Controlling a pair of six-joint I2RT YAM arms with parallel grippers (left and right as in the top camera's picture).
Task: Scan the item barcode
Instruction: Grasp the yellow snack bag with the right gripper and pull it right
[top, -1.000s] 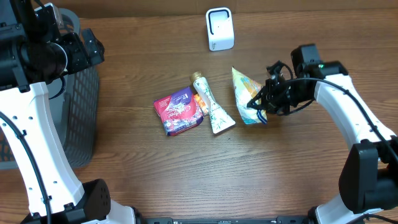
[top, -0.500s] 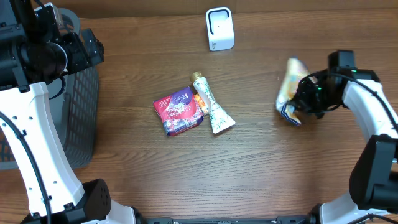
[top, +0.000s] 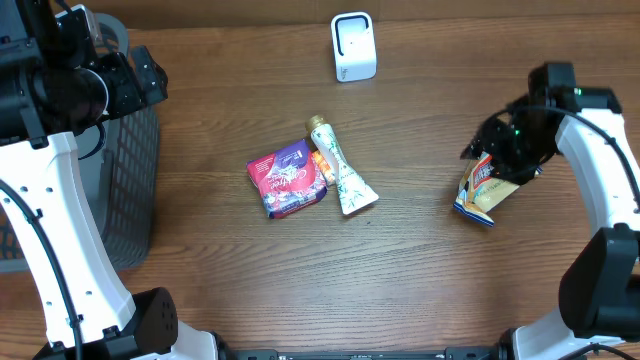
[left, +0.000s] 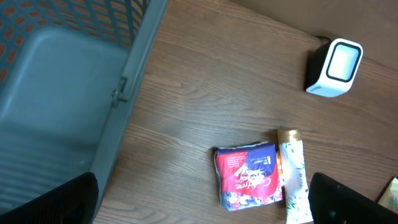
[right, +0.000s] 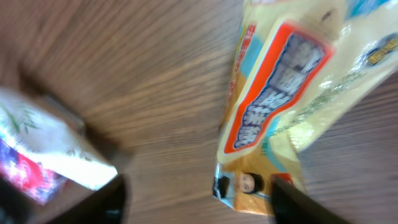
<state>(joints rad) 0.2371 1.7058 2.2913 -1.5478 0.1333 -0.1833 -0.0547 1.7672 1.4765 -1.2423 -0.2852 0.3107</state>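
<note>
Between tube (top: 340, 180) and snack packet (top: 482, 192) runs bare tabletop (top: 415, 235), right claw (top: 503, 152) gaping

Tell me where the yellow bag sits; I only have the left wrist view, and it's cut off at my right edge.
Observer: Overhead, the bag is at the far right of the table, well apart from the tube and the scanner.
Operator: Is the right arm gripping it?
Observer: No. In the right wrist view the right fingers stand wide apart, with bare wood between that finger and the bag.
Operator: Any barcode showing?
Observer: None that I can see. That view shows a red-bordered label, and it is blurred.
</note>
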